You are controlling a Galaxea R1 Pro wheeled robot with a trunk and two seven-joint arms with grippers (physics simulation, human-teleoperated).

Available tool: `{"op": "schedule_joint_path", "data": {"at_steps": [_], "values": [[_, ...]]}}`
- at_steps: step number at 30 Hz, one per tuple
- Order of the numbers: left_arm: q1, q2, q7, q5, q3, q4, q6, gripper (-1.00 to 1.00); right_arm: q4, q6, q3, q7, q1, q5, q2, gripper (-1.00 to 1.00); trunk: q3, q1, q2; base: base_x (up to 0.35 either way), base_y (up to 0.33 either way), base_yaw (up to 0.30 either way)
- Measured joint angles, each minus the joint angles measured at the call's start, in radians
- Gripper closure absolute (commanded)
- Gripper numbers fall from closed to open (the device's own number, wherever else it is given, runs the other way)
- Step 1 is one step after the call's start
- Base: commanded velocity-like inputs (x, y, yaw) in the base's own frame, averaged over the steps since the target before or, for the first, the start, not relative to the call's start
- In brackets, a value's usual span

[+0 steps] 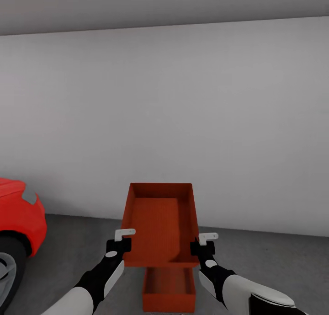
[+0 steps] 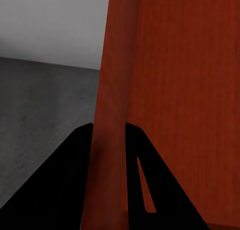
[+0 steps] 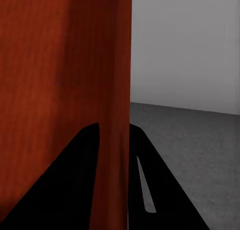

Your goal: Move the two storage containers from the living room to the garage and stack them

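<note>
I hold one orange-red storage container in the air, tilted with its open top toward me. My left gripper is shut on its left wall. On the opposite wall my right gripper is shut. The second storage container rests on the dark grey concrete floor directly below the held one, partly hidden by it. Both wrist views show black fingers pinching a wall edge.
A red car with a dark wheel stands at the left edge. A plain white-grey wall rises just beyond the containers. Open concrete lies to the right of the containers.
</note>
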Motion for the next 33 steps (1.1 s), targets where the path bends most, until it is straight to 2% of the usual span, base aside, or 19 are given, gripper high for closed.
{"op": "schedule_joint_path", "data": {"at_steps": [33], "values": [[0.0,-0.001,0.0,-0.002,0.002,0.0,0.0,1.0,0.0,0.0,0.0,0.001,0.0,-0.001,0.0,1.0,-0.054,0.0,0.0,0.004,0.0,0.0]]}}
